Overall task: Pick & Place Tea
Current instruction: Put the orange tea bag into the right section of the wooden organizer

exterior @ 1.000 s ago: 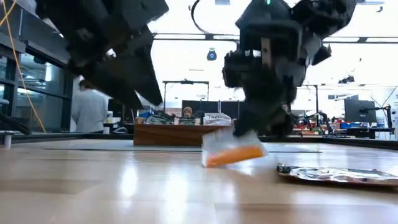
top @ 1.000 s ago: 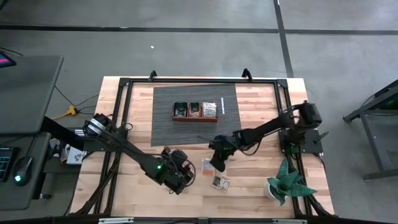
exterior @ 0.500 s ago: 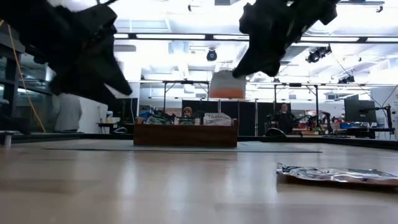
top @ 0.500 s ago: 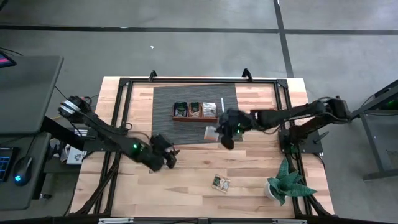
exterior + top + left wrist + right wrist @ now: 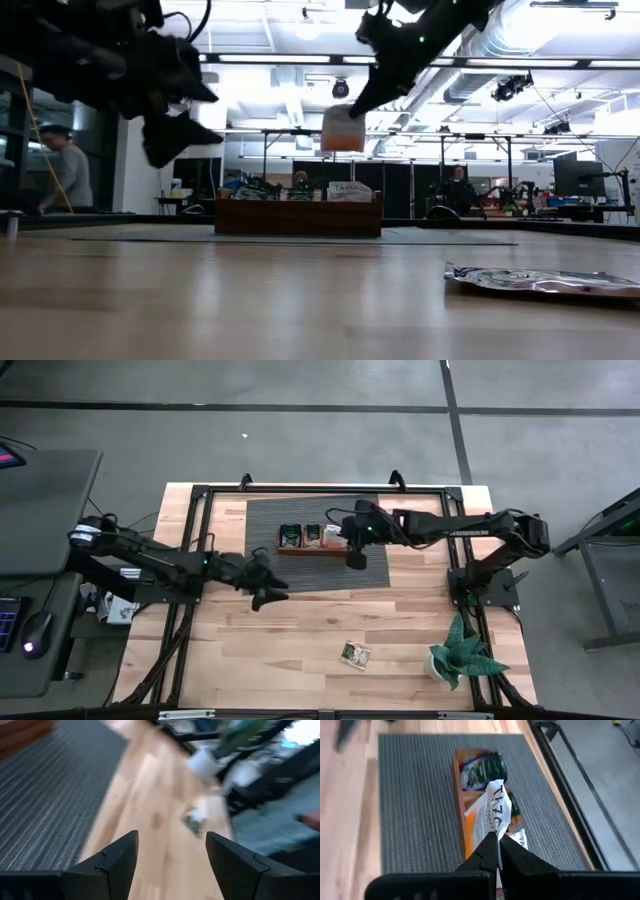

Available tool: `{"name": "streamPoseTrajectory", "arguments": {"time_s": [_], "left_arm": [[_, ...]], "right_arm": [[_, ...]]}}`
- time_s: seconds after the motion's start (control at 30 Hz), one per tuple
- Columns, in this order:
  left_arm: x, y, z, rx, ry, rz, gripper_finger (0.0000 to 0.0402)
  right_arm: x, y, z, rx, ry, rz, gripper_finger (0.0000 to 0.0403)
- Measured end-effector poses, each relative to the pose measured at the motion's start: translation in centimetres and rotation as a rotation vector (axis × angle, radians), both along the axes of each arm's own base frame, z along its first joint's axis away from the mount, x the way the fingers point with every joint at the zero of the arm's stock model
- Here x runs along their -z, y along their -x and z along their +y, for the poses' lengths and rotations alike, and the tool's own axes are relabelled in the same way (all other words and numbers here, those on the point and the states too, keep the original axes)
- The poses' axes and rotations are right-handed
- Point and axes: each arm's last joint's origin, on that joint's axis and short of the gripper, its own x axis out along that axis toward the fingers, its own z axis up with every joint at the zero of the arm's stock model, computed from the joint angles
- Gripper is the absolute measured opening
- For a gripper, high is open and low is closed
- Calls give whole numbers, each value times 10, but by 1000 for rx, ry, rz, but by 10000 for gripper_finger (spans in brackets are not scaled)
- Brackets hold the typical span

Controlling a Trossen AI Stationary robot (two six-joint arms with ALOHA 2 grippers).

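My right gripper [image 5: 497, 837] is shut on an orange-and-white tea sachet [image 5: 492, 812], which shows in the low view as a sachet [image 5: 343, 130] in the air above the brown wooden tray [image 5: 298, 216]. Dark sachets [image 5: 482, 770] lie in the tray's compartments. The tray [image 5: 313, 541] stands on a grey mat [image 5: 300, 565]. Another sachet [image 5: 354, 653] lies flat on the wood near the front edge. My left gripper [image 5: 270, 593] hovers open at the mat's near left corner, with nothing between its fingers. My right gripper pinches the sachet's near edge [image 5: 495, 831] between its two shut fingers. The fingers come slanting down from the table's right. The sachet sticks out past the fingertips, bent and creased, and hangs clear above the tray [image 5: 461, 820].
A potted plant [image 5: 455, 653] stands at the near right corner. A black frame [image 5: 200, 495] runs around the tabletop. Bare wood lies between the mat and the front edge. A person [image 5: 60, 165] stands in the room beyond the table.
My right gripper has lifted the orange-and-white sachet clear of the table and carried it up and toward the far edge, to above the tray, rolling as it went. My left gripper, open throughout, has drawn back toward the table's left and far side and tipped closer to level.
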Motion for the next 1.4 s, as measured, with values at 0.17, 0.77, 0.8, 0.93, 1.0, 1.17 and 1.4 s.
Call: {"name": "streamPoseTrajectory", "arguments": {"time_s": [0.17, 0.77, 0.8, 0.93, 1.0, 1.17, 1.4], "left_arm": [[-10, -3, 20, 111, 28, -109, 231], [-21, -2, 45, 187, 95, -219, 231], [-21, -2, 44, 188, 95, -219, 231], [-21, -2, 44, 187, 95, -219, 231], [-21, -2, 44, 187, 94, -219, 231], [-21, -2, 44, 188, 97, -210, 231], [-20, -2, 44, 188, 100, -199, 231]], "right_arm": [[13, -2, -7, 7, 21, 66, 0], [62, -22, -15, -31, 142, 254, 0], [63, -23, -15, -27, 144, 254, 0], [62, -24, -19, -17, 168, 243, 0], [60, -24, -21, -4, 190, 232, 0], [60, -23, -28, -1, 163, 218, 0], [70, -22, -28, -20, 95, 260, 0]]}}
